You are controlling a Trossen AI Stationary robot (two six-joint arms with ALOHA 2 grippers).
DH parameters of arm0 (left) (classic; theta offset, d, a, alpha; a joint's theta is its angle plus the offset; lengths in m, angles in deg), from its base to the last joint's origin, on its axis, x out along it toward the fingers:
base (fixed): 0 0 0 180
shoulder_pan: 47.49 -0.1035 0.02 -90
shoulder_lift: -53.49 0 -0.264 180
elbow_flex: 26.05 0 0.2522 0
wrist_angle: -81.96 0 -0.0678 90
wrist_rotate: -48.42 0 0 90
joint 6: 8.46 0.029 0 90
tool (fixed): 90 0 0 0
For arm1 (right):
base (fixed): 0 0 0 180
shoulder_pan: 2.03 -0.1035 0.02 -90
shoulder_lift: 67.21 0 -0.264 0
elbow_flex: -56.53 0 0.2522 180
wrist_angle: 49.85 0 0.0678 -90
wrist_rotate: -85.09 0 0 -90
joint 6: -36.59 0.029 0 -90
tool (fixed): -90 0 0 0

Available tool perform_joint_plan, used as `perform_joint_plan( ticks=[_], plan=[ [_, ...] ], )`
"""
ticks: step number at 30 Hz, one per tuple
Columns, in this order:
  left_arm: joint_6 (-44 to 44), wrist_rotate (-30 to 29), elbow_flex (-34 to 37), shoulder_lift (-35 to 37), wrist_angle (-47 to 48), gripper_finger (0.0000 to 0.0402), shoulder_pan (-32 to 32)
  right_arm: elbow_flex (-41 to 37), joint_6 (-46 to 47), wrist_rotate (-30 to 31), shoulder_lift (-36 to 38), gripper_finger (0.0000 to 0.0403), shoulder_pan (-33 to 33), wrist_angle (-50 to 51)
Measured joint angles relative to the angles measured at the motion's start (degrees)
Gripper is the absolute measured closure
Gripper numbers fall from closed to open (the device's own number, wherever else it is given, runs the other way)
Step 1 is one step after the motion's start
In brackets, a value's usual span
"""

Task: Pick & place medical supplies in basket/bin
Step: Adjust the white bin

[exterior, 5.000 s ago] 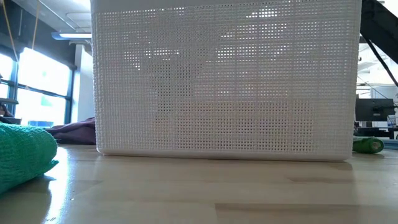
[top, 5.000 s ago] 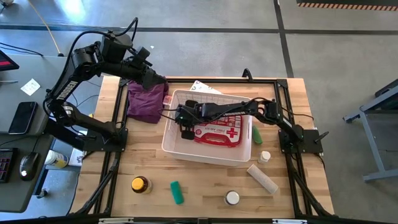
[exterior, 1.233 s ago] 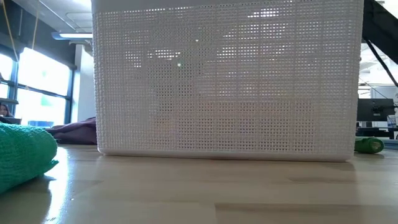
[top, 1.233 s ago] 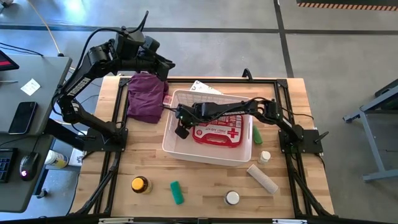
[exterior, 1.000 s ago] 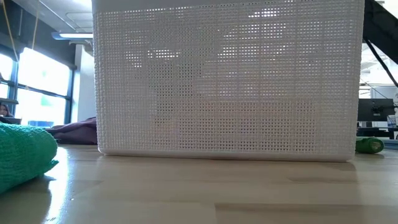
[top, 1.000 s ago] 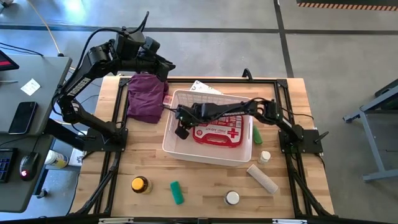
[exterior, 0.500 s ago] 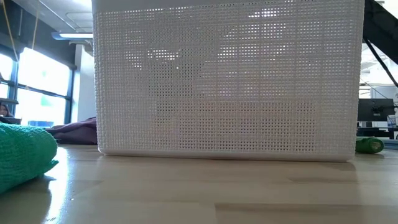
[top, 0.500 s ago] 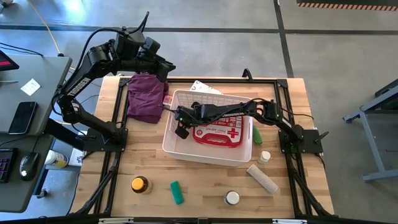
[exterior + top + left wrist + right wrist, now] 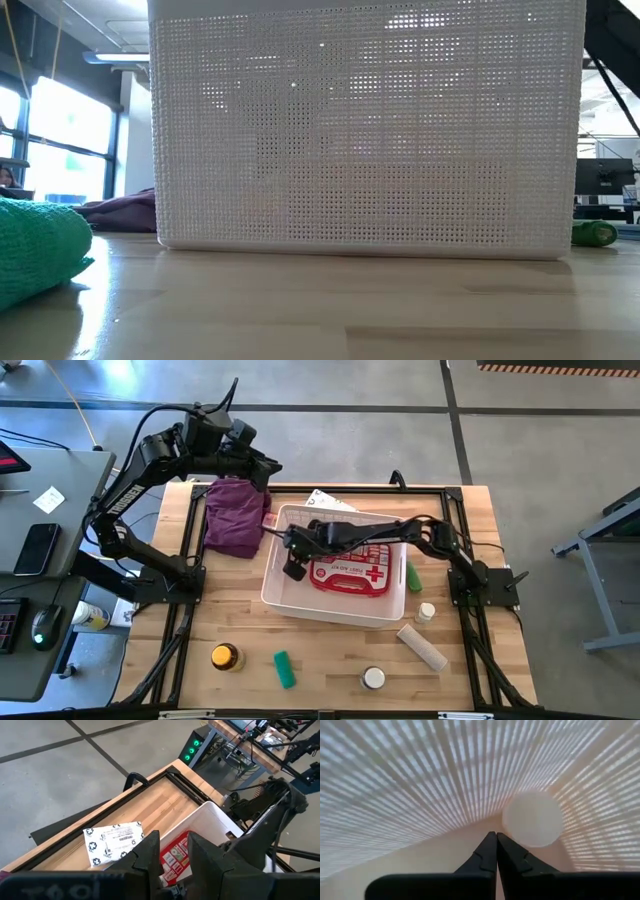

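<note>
The right gripper (image 9: pixel 292 570) reaches down inside the white basket (image 9: pixel 335 609) near its left wall, and its two fingers (image 9: pixel 487 854) are pressed tip to tip with nothing between them; just ahead of those tips, in a corner of the slotted walls, lies a small round white cap or bottle (image 9: pixel 532 818), near the fingers though contact cannot be judged. The left gripper (image 9: pixel 262 468) hangs above the table's far edge, over the far side of the purple cloth (image 9: pixel 236 517), with its fingers (image 9: pixel 149 851) a narrow way apart and empty. The red first-aid pouch (image 9: pixel 349 567) with its red cross lies in the basket's middle, under the right arm. A white printed packet (image 9: pixel 331 501) lies at the table's far edge, just behind the basket. Beside the basket's right wall is a green tube (image 9: pixel 413 576), and nearer the front a small white-capped bottle (image 9: pixel 427 611) and a beige roll (image 9: pixel 422 647). Along the table's front edge sit an amber bottle (image 9: pixel 225 656), a green roll (image 9: pixel 285 668) and a white-capped jar (image 9: pixel 373 678). From table height the basket's perforated front wall fills most of the sight, hiding what it holds. The table (image 9: pixel 330 660) is pale wood with a black frame, standing on a grey concrete floor; a desk with a phone (image 9: pixel 38 548) and a mouse (image 9: pixel 45 626) stands off its left side.
</note>
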Motion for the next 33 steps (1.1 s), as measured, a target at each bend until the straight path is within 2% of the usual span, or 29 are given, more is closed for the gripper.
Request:
perform_joint_plan(
  ticks=[5,12,16,20,25,29,33],
  plan=[
    [0.0,0.01,0.0,0.0,-0.13,0.0268,0.01,-0.01,-2.39,-3.01,3.44,0.0402,0.0,1.52],
    [0.47,0.0,0.0,0.0,-0.22,0.0268,0.02,0.08,-5.04,-6.31,12.85,0.0402,-0.02,4.8],
    [3.76,-0.88,0.0,0.0,-0.68,0.0268,0.0,0.12,-6.06,-4.61,19.26,0.0402,0.41,6.34],
    [7.34,-5.48,0.0,0.0,-1.5,0.0268,0.0,0.15,-7.25,-0.02,24.3,0.0402,1.83,8.59],
    [10.52,-9.47,0.0,-0.01,-5.02,0.0268,-0.04,0.19,-14.13,0.71,26.16,0.0399,5.69,9.27],
    [13.61,-9.94,0.0,-0.02,-8.37,0.0268,-0.04,0.17,-20.17,-1.16,24.48,0.0367,8.54,9.65],
    [14.78,-9.97,0.0,-0.02,-8.21,0.0268,-0.04,0.14,-22.0,-4.21,23.72,0.0306,10.89,10.53]
  ],
)
